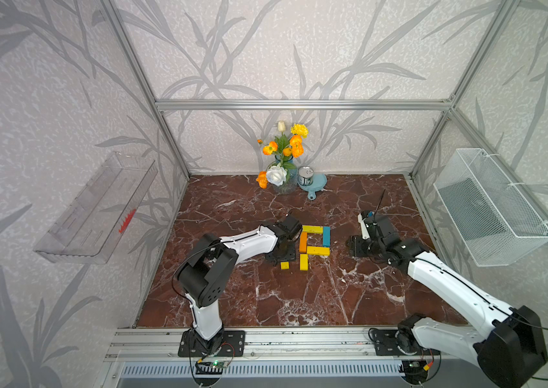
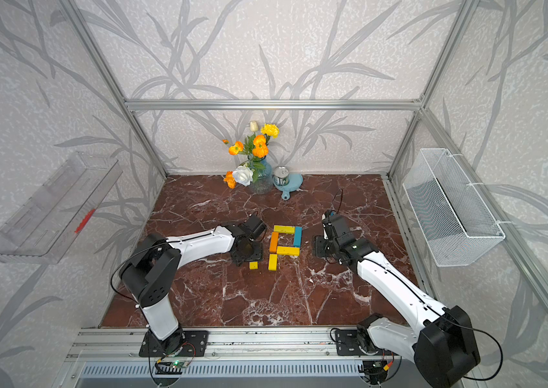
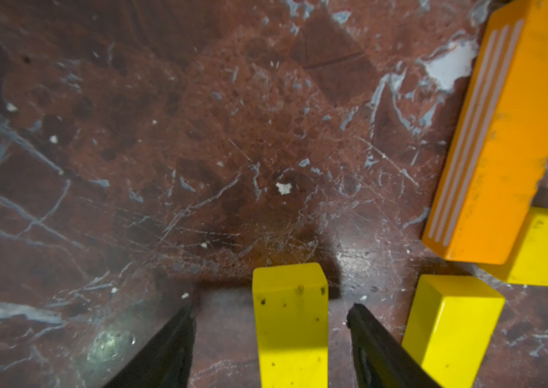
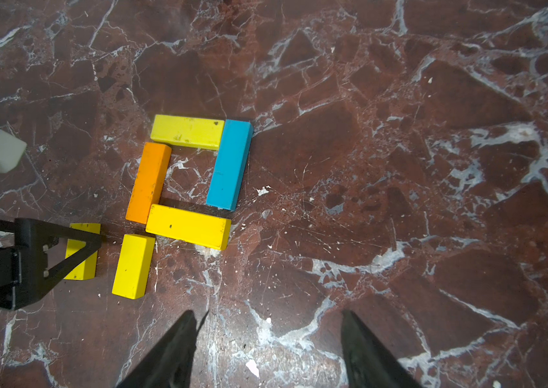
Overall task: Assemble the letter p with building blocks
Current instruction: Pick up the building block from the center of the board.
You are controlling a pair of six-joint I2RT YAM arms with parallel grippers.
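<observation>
Five building blocks lie flat as the letter p on the marble: a yellow top bar (image 1: pixel 312 229), a blue right side (image 1: pixel 326 236), an orange upper stem (image 1: pixel 303 242), a yellow middle bar (image 1: pixel 318 251) and a yellow lower stem (image 1: pixel 304 262). Left of that lower stem lies a loose yellow block (image 3: pixel 291 329). My left gripper (image 3: pixel 271 309) straddles it, open, with a gap showing on each side of the block. In the right wrist view the same block (image 4: pixel 81 268) is partly covered by that gripper. My right gripper (image 4: pixel 267 315) hangs open and empty to the right of the figure.
A vase of flowers (image 1: pixel 284 174) and a tin can (image 1: pixel 305 176) on a blue dish stand at the back wall. A clear shelf (image 1: pixel 98 215) hangs on the left wall, a white wire basket (image 1: pixel 487 208) on the right. An aluminium rail (image 1: pixel 299 339) runs along the front.
</observation>
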